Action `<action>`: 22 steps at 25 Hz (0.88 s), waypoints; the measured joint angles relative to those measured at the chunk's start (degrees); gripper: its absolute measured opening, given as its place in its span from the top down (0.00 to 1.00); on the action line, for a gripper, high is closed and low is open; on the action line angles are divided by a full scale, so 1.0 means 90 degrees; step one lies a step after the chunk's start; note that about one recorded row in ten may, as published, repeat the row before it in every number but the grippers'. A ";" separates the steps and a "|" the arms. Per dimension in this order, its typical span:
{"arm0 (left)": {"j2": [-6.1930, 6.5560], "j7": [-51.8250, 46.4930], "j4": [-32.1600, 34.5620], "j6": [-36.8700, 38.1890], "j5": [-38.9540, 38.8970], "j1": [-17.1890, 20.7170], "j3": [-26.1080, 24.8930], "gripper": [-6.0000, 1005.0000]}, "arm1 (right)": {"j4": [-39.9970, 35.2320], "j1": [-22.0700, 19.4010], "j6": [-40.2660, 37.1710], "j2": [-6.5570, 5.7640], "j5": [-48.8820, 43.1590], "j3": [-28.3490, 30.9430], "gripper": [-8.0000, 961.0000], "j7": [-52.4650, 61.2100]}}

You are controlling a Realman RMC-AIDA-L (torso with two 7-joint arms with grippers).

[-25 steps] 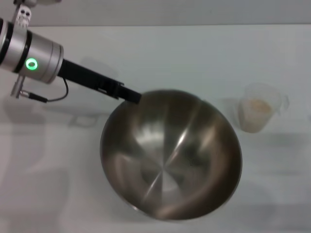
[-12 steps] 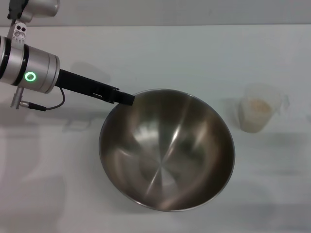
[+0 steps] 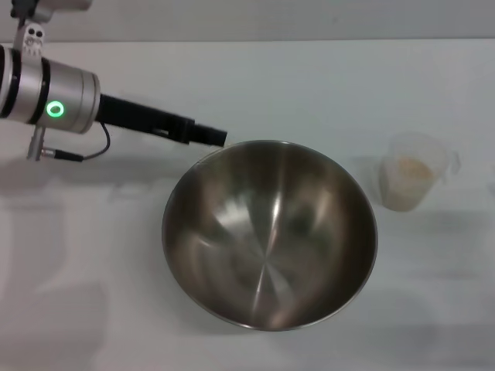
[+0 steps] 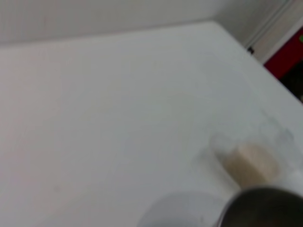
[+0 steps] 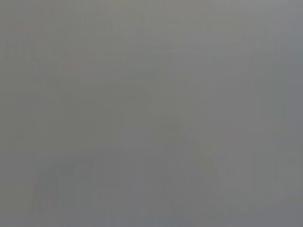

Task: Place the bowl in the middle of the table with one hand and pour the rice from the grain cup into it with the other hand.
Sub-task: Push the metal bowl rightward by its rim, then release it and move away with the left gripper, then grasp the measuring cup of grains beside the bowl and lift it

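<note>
We see the steel mixing bowl (image 3: 269, 236) sitting on the white table (image 3: 309, 85), roughly central in the head view, its shiny grey inside facing up with nothing in it. Our left gripper (image 3: 210, 137) reaches in from the left side on its silver, green-lit arm, and the dark tip lies just at the bowl's far-left rim; we cannot tell whether it touches the rim, and whether its fingers are spread or pressed together is not something we can tell from these views. To the right of the bowl, clearly apart from it, stands the clear plastic grain cup (image 3: 414, 179), upright on the table, with the pale beige rice (image 3: 409, 171) filling its lower part. From the left wrist view we look across the bare table (image 4: 118, 104) toward the grain cup (image 4: 248, 158) and the rice (image 4: 251, 164) within it, while an edge of the bowl (image 4: 265, 208) shows dark in the near corner. The right wrist view gives only a flat grey field, and our right gripper does not appear in any view
</note>
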 joint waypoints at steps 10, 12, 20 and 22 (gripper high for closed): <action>-0.0247 0.1002 -0.2403 0.0678 -0.1010 0.0909 -0.0401 0.56 | -0.0023 -0.0003 -0.0004 0.0000 0.0013 0.0001 0.13 0.0000; -0.0285 0.1551 -0.3189 0.1762 -0.1787 0.1585 0.0099 0.52 | -0.0021 -0.0024 -0.0025 0.0002 0.0021 0.0000 0.13 0.0000; -0.0312 0.6886 -0.4807 0.6404 -0.6943 0.4018 0.2750 0.22 | -0.0053 -0.0104 -0.0059 0.0010 0.0032 0.0005 0.13 0.0000; -0.0314 0.8067 -0.4837 0.6700 -0.7759 0.4184 0.2997 0.18 | -0.0055 -0.0106 -0.0061 0.0010 0.0032 0.0004 0.13 0.0000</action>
